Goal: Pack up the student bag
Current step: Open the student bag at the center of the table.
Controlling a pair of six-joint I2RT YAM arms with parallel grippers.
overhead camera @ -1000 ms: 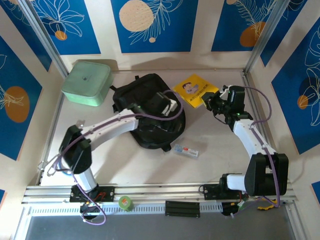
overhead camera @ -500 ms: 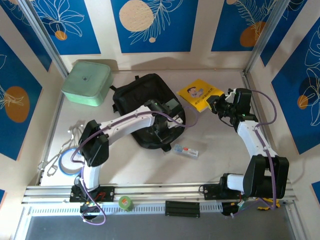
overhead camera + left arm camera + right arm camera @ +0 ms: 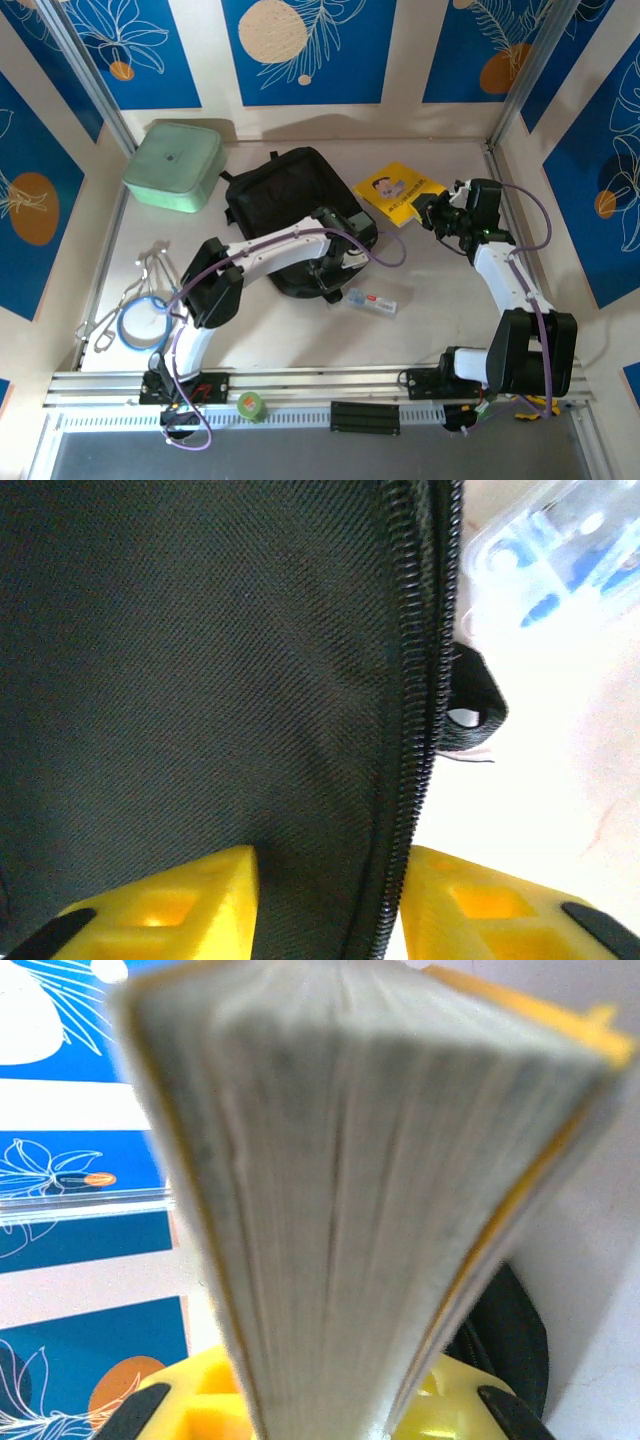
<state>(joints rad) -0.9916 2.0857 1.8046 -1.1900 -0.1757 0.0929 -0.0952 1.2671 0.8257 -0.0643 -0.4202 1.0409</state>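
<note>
The student bag, a black fabric backpack, lies in the middle of the table. My left gripper is down at the bag's near right edge. In the left wrist view its yellow fingers straddle the bag's fabric and zipper with a gap between them, so the left gripper is still closing on that edge. A black zip pull hangs just beyond. My right gripper is shut on a yellow book held off the table to the right of the bag. Its page edges stand between the right gripper fingers.
A mint-green lidded box sits at the back left. A clear plastic case lies just near-right of the bag. A blue ring and a metal tool lie at the left. A green tape roll rests on the front rail.
My left gripper moved from the top of the bag down to its near right edge and its jaws closed in on the fabric. The right gripper shifted slightly right with the book.
</note>
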